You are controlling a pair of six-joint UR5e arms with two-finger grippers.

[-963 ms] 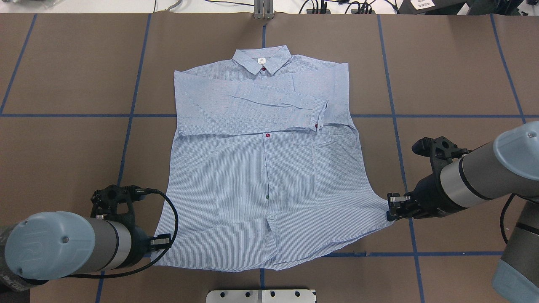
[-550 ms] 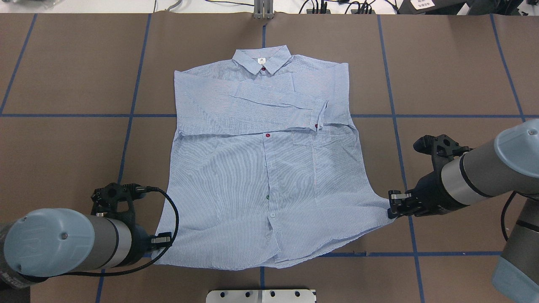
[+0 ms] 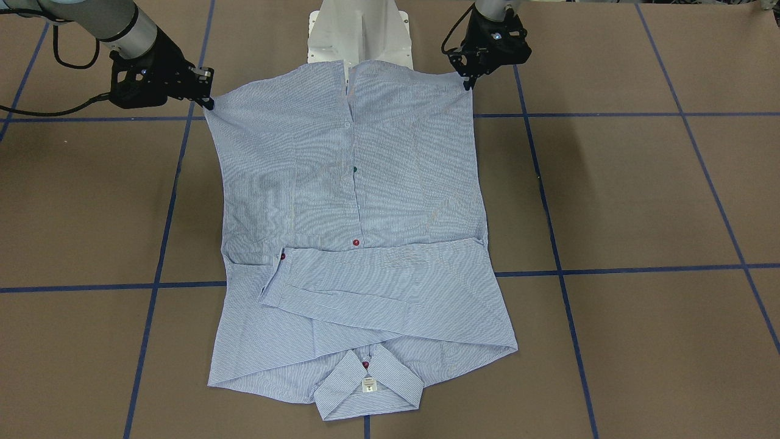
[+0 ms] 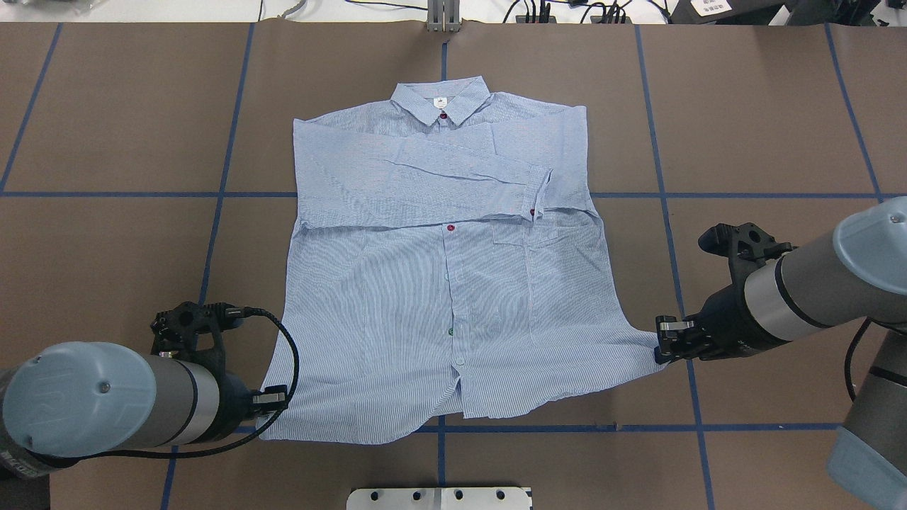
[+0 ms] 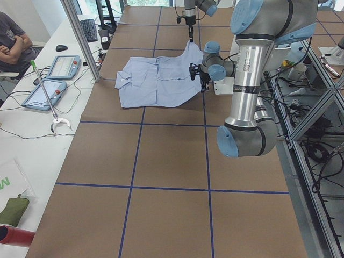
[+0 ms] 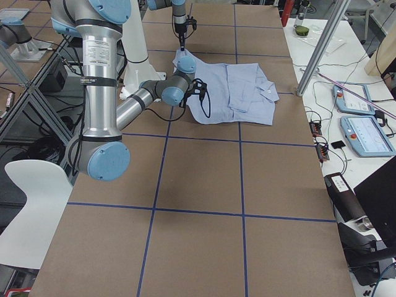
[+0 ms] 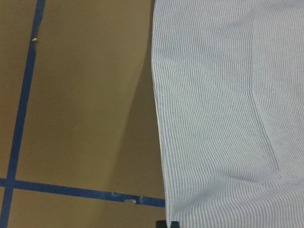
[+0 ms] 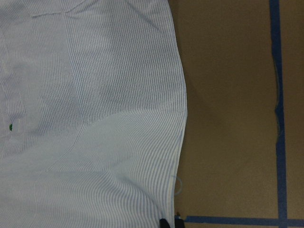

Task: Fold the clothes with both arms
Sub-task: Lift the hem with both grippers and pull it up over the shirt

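Note:
The light blue-and-white striped shirt [image 4: 446, 283] lies face up on the brown table, collar [image 4: 441, 101] at the far side and both sleeves folded across the chest. My left gripper [image 4: 273, 402] is shut on the near left hem corner, and my right gripper [image 4: 662, 346] is shut on the near right hem corner. The hem hangs slightly raised between them. In the front-facing view the shirt [image 3: 353, 201] spans from the left gripper [image 3: 468, 79] to the right gripper [image 3: 207, 99]. Each wrist view shows striped cloth [image 7: 228, 118] [image 8: 85, 118] running into the jaws at the bottom edge.
The white pedestal base [image 4: 439, 498] sits just behind the hem. Blue tape lines [image 4: 659, 195] grid the brown table around the shirt. A side bench with tablets [image 5: 54, 80] and a seated person [image 5: 11, 40] lies beyond the far edge.
The near hem has risen and drawn a little toward the collar. Both grippers have shifted slightly forward, still holding the corners.

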